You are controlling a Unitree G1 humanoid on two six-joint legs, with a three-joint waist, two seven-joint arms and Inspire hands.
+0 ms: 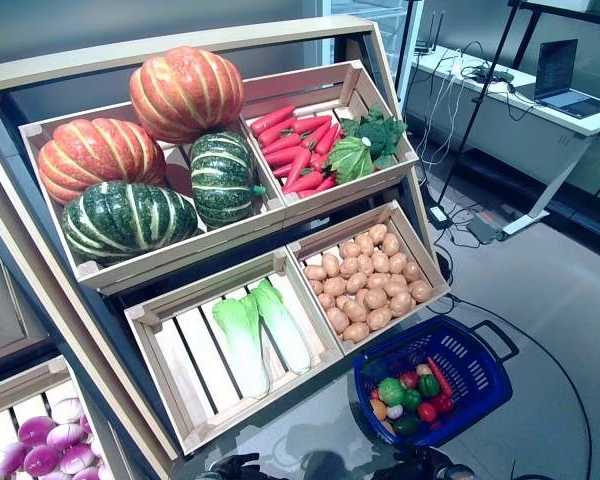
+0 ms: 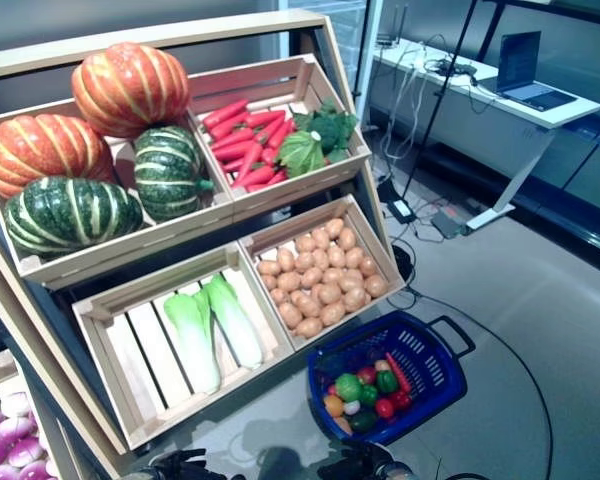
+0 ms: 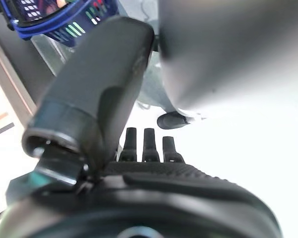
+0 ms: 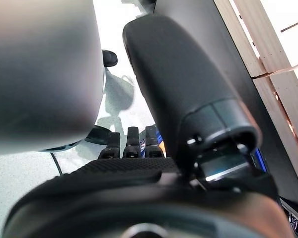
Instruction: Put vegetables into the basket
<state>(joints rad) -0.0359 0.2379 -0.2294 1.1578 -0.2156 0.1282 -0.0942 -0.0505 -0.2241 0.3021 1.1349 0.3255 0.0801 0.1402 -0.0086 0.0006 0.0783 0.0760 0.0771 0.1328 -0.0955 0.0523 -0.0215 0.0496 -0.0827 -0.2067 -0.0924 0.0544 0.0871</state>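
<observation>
Both hands are seen only at the bottom edge of the head views, low and in front of the wooden produce stand [image 1: 40,300]: the left hand [image 1: 230,466] and the right hand [image 1: 420,465]. In the left wrist view the left hand [image 3: 139,173] is shown with its fingers [image 3: 149,144] straight and relaxed, nothing held; the same is seen of the right hand [image 4: 134,168] in its own wrist view, fingers [image 4: 131,144] extended and empty.

Relative to the stand, the blue basket [image 1: 480,385] is set on the floor just off the stand's lower right corner, near the right hand but apart from it. Small mixed vegetables [image 1: 412,395], green, red and orange, are already held in it.

On the stand, pumpkins [image 1: 185,90] fill the upper left crate, red carrots [image 1: 295,145] with leafy greens [image 1: 365,145] the upper right, two bok choy [image 1: 260,335] the lower left and potatoes [image 1: 370,280] the lower right. Purple onions [image 1: 50,445] are seen in a crate beside the stand's lower left.
</observation>
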